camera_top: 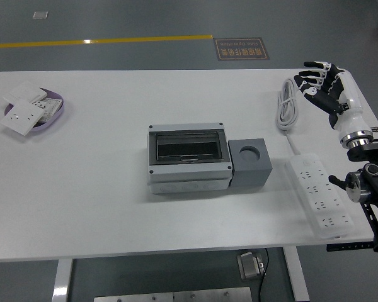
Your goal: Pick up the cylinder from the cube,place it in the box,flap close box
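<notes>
— One hand only, is it?

— Yes, the right hand, at the table's far right corner, held above the surface with its fingers loosely spread and gripping nothing. Its black arm comes up along the right edge.

— Where is the box?

— The box sits at the middle of the table, its dark window lid lying flat over the top. The grey cube stands touching the box's right side.

— And the cylinder?

— I cannot see it. The round socket in the cube's top looks hollow, and whether anything lies under the box lid I cannot tell.

— What is near the hand?

— A coiled white cable lies just to its left, running down to a white power strip near the right edge. At the far left corner, well apart, a purple tray holds white switch plates.
</notes>
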Motion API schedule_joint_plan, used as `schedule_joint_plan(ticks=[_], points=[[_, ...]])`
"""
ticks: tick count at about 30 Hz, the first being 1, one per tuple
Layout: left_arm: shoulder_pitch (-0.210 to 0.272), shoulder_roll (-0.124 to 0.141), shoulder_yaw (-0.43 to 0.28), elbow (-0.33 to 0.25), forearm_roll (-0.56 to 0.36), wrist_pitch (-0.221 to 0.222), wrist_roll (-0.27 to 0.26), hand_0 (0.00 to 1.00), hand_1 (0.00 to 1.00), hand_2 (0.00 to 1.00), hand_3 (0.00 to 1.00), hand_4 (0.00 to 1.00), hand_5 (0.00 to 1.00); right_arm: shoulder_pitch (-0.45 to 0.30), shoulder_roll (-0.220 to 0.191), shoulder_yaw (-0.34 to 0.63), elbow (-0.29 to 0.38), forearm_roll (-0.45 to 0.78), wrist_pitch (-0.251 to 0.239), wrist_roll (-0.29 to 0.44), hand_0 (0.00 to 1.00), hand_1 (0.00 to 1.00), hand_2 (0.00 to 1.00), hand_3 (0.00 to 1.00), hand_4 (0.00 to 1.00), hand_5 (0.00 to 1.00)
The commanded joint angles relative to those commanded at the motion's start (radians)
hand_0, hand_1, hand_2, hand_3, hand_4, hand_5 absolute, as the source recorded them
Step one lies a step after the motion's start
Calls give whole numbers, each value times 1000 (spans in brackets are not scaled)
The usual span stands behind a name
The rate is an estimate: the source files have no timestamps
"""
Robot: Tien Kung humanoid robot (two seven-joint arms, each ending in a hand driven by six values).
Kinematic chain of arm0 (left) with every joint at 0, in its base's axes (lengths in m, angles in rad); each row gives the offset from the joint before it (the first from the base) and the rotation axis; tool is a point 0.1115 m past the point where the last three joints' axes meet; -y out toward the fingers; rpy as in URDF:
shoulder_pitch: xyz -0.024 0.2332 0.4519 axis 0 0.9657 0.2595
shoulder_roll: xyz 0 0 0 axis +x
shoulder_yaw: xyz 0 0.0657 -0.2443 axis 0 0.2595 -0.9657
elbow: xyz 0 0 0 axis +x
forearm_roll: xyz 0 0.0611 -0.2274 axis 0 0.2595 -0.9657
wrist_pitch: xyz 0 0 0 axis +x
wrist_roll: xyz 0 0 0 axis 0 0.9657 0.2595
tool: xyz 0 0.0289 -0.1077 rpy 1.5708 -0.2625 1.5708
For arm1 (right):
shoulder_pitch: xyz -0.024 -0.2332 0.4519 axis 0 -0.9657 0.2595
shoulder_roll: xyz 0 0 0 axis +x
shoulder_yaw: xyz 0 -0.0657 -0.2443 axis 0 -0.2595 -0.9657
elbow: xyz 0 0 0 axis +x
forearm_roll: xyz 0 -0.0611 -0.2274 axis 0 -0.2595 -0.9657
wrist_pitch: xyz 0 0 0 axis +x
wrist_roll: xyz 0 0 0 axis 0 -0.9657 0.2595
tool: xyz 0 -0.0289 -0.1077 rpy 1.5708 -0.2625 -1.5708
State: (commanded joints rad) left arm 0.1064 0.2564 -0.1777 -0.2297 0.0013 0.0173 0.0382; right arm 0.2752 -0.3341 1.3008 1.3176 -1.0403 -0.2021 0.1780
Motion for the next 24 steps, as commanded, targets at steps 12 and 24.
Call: schedule_joint_plan(ticks=[12,24], points=[[0,1,1,-1,-2,1,0,574,616,572,591,693,187,-3,5,2,-19,4,-20,-5,501,515,503,582,761,127],[1,0,0,-1,0,2,0,574,614,572,591,691,185,-4,4,12,-22,14,-34,0,489,492,479,571,756,143]])
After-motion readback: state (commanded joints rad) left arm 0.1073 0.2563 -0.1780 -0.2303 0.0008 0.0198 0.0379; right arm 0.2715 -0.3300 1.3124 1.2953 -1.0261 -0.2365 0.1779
